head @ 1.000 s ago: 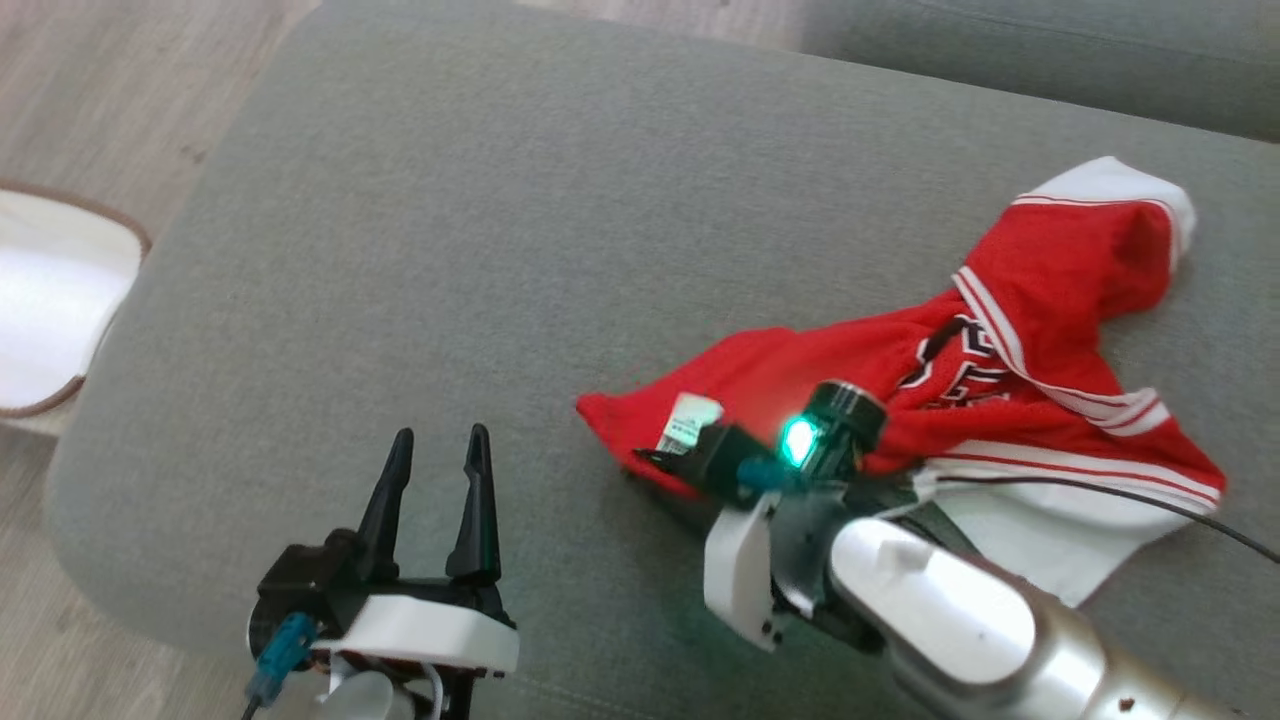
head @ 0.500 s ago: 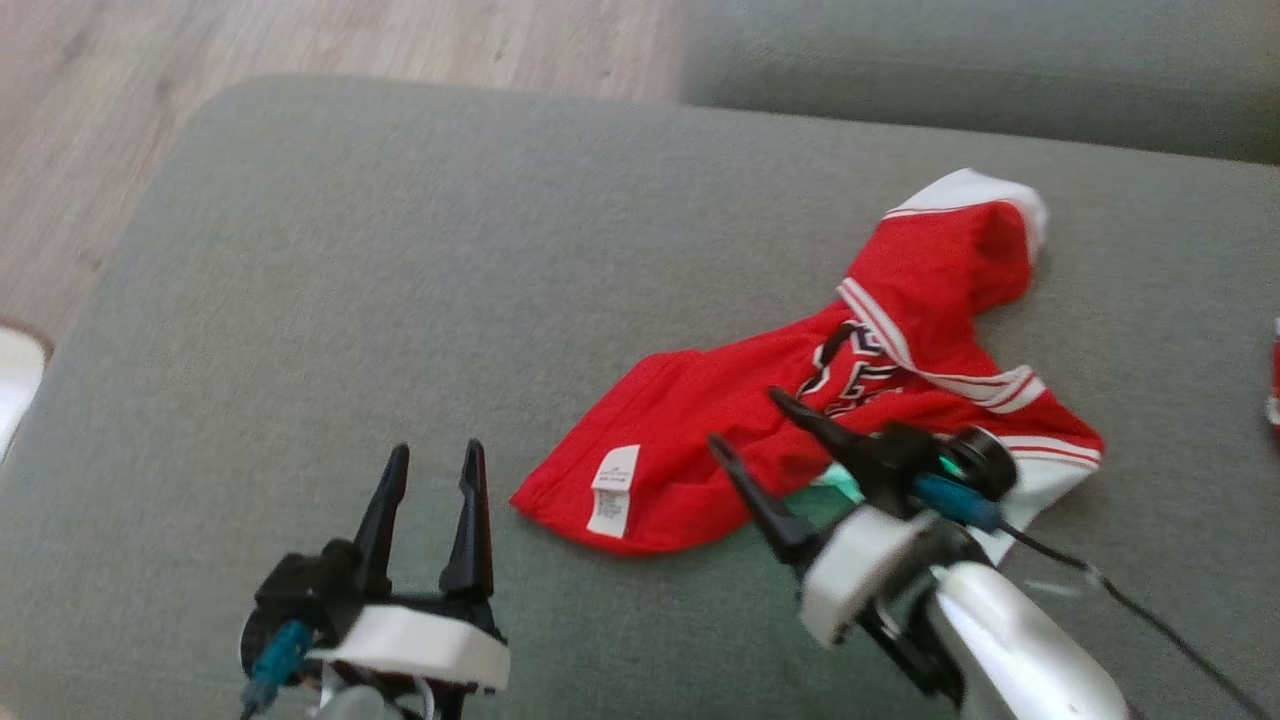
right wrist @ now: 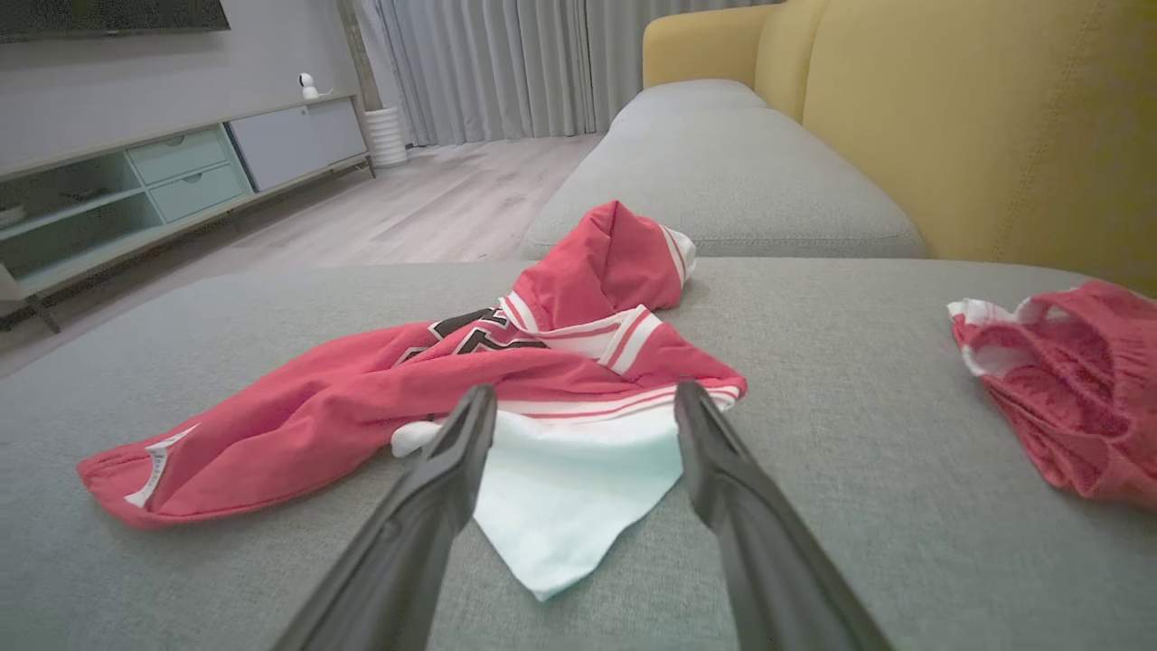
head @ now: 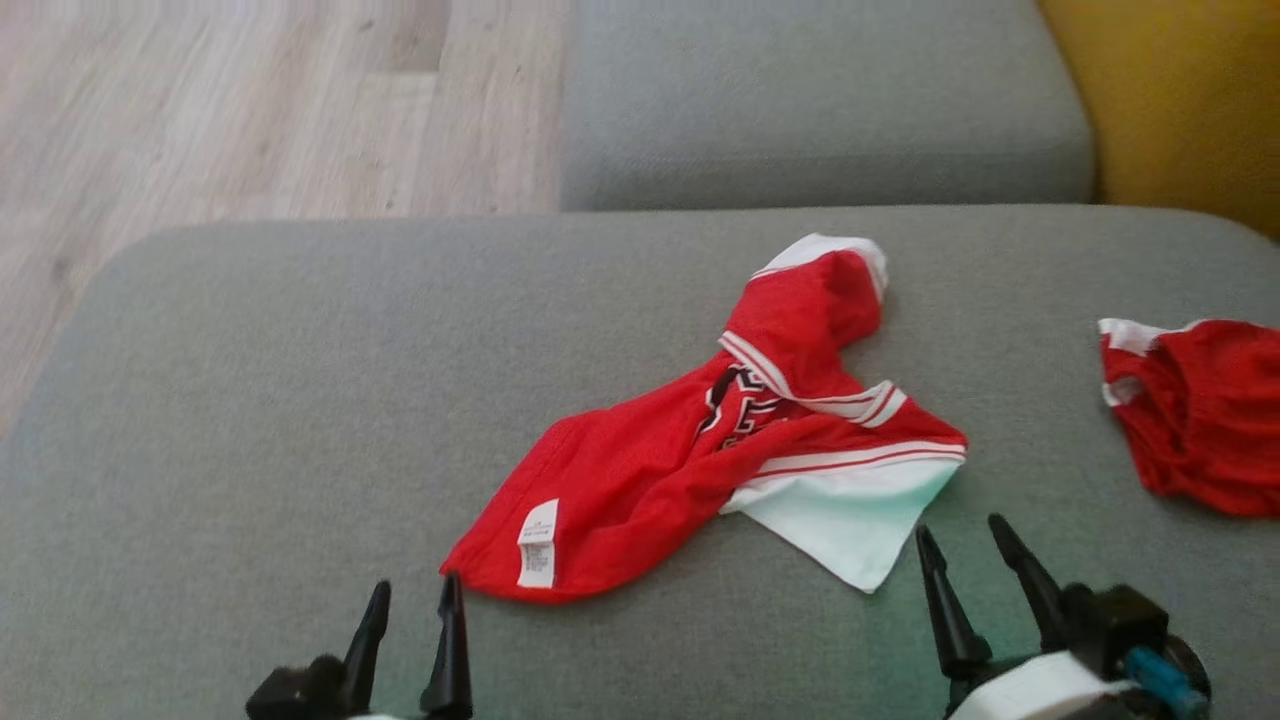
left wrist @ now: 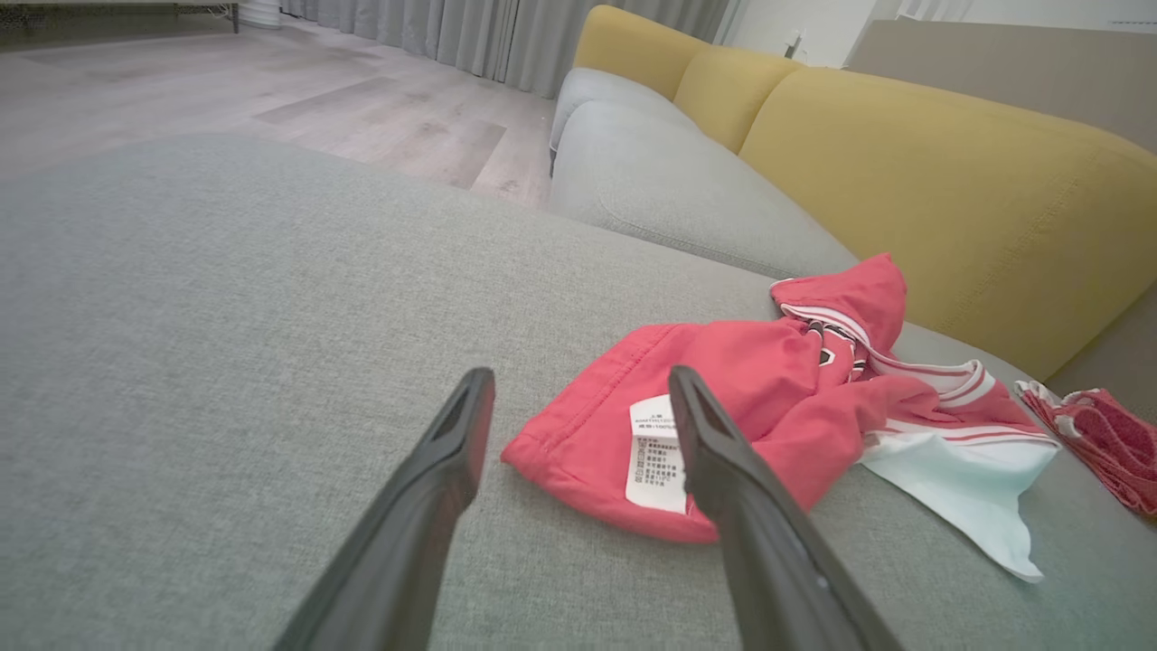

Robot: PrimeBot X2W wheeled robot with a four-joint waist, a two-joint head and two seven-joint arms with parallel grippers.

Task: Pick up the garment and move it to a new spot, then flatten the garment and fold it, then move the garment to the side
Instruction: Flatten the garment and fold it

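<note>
Garment (head: pixel 620 480): crumpled on sofa cushion (head: pixel 280 400), not held.
Left hand (head: pixel 416 590): fingers apart, empty.
Right hand (head: pixel 960 530): fingers apart, empty.
Risk: pinching bunched layers could trap creases during flattening.

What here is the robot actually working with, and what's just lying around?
Part of the job:
- red and white garment, crumpled on the grey cushion
- left gripper, open
- right gripper, open

Just lying about:
- second red garment, off to the right
- yellow sofa back
- wooden floor
- cabinet
</note>
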